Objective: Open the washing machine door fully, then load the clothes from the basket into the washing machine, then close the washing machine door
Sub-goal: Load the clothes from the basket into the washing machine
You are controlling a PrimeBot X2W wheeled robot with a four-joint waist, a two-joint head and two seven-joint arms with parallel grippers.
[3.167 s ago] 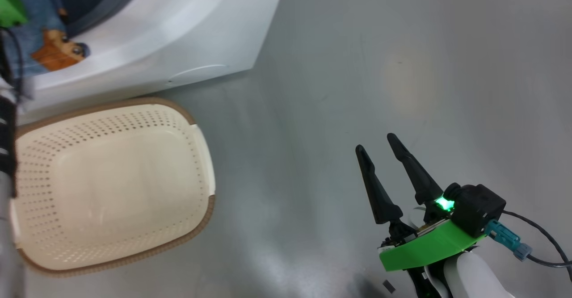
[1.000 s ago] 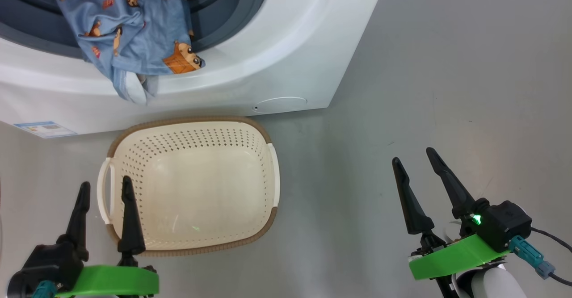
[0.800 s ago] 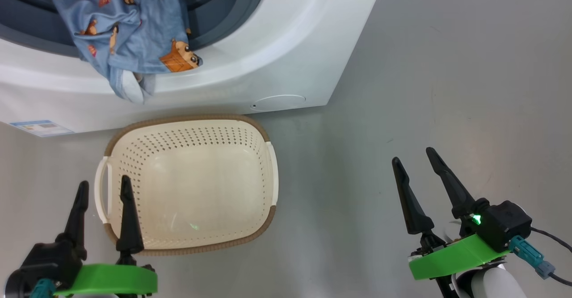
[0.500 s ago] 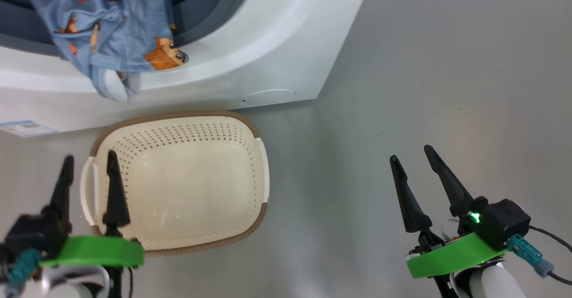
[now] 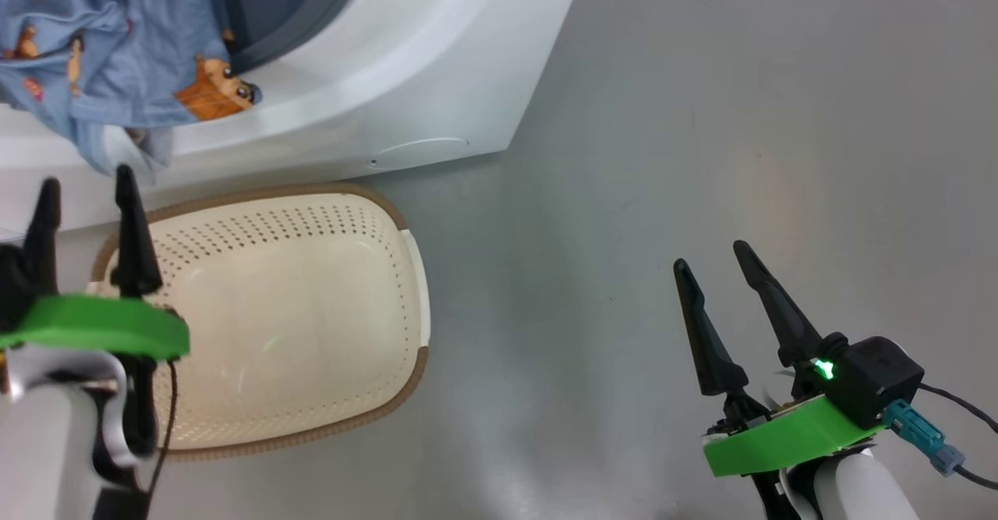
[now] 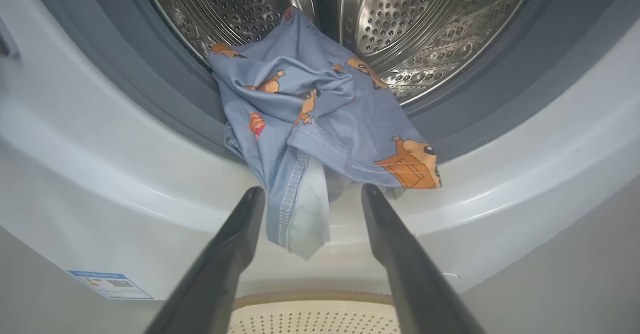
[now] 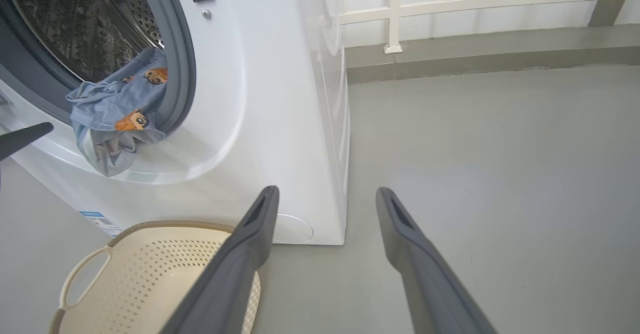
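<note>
Left pincer (image 5: 87, 175) lower; clothes (image 6: 310, 123) half-in drum (image 6: 425, 23)

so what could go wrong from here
1. The clothes hang half out of the drum over the grey ring; shutting the door now would likely trap them.
2. The dangling end could slip out and drop into the basket below.
3. The open left pincer points at that thin end; a shallow grab may drag cloth out rather than push it in.
</note>
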